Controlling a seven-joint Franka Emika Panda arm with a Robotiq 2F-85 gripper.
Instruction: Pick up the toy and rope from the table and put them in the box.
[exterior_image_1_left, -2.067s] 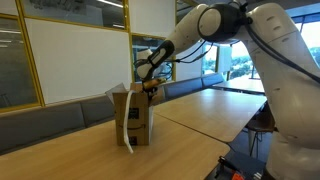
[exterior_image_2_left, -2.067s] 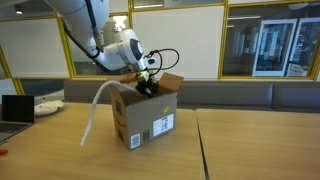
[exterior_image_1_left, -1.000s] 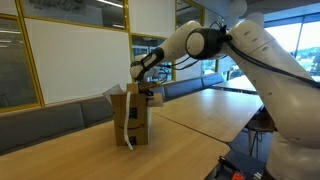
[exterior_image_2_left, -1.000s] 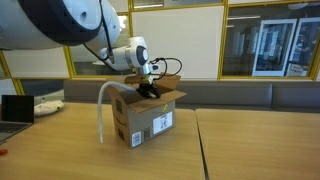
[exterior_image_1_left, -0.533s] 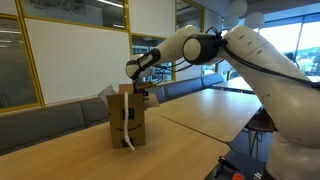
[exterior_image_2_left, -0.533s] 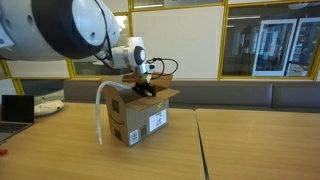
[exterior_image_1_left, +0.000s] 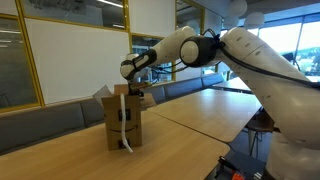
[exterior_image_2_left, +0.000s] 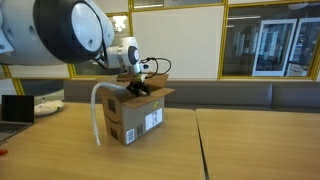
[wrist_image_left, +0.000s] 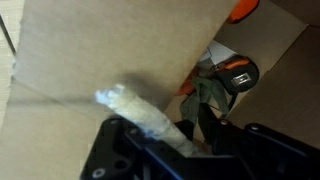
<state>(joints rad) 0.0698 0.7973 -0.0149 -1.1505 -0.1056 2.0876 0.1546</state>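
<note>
Over the open top of the box (exterior_image_1_left: 122, 125), the gripper (exterior_image_1_left: 130, 84) hung at the end of the arm, which came in from 3 o'clock in this exterior view. The box stood upright on the table (exterior_image_1_left: 200, 115), its flaps turned out. The rope (exterior_image_1_left: 123, 118) ran from the top edge of the box straight down its front side toward 6 o'clock, and its lower end nearly reached the table top.

From another exterior view, the gripper (exterior_image_2_left: 141, 88) was just above the box (exterior_image_2_left: 140, 120), with the rope (exterior_image_2_left: 96, 115) leaving it toward 9 o'clock, bending over the flap and falling outside the box, clear of the side wall.

At the wrist camera, the dark fingers of the gripper (wrist_image_left: 185, 140) were parting around the rope (wrist_image_left: 135, 108), whose free whitish end pointed to 10 o'clock across a wide cardboard flap (wrist_image_left: 100, 50). The toy (wrist_image_left: 208, 90), greenish with a reddish part, lay inside the box at about 1 o'clock from the fingertips, well below them. It did not touch a finger.
</note>
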